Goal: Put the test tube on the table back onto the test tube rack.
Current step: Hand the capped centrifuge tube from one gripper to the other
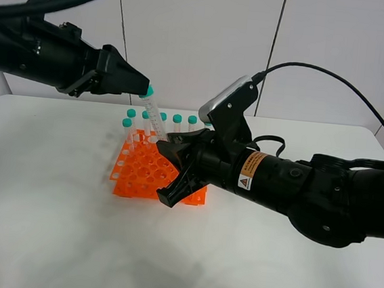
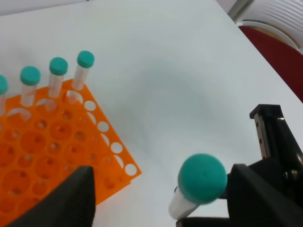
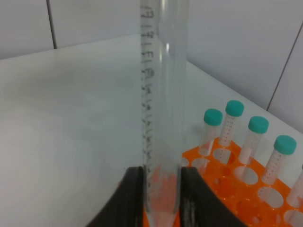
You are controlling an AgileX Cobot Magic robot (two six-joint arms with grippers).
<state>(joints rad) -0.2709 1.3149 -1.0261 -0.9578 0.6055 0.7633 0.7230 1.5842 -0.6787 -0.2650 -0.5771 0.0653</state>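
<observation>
Right arm reaches in low from the right. My right claw is clamped on the lower end of the test tube, holding it tilted above the test tube rack, off the table. Left arm comes in high; my left claw is spread apart around the teal cap

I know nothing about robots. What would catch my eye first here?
The bright orange test tube rack stands out on the white table, with teal-capped tubes standing along its far side. Just above it, the right gripper pinches the lower end of a clear test tube, held tilted, while the left gripper sits open around its teal cap.
</observation>
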